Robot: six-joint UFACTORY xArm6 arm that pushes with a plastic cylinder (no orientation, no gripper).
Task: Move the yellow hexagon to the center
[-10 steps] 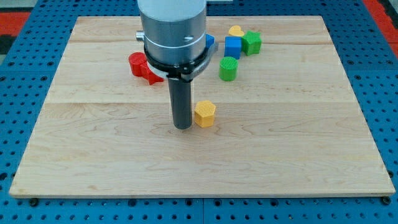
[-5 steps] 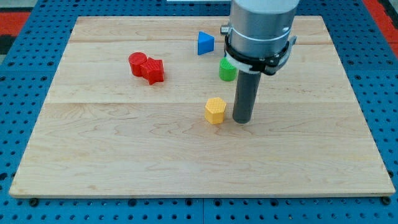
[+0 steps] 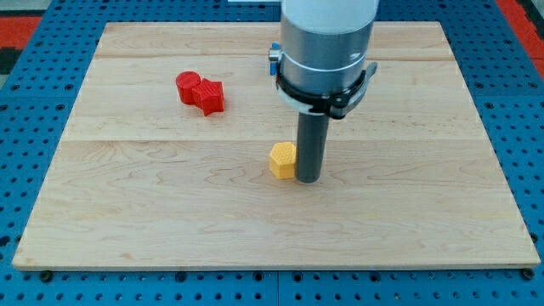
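Note:
The yellow hexagon (image 3: 282, 159) lies on the wooden board (image 3: 153, 204) near its middle. My tip (image 3: 308, 179) stands on the board right at the hexagon's right side, touching or almost touching it. The arm's grey body rises above the rod and hides the blocks at the view's top centre.
Two red blocks (image 3: 201, 92), a round one and a jagged one, sit together at the view's upper left. A sliver of a blue block (image 3: 274, 54) shows just left of the arm's body. The board lies on a blue pegboard (image 3: 34, 102).
My tip moved from the hexagon's left side around to its right, then closed in leftward. The hexagon shifted right, then slightly left and down. The arm now hides the green and blue blocks.

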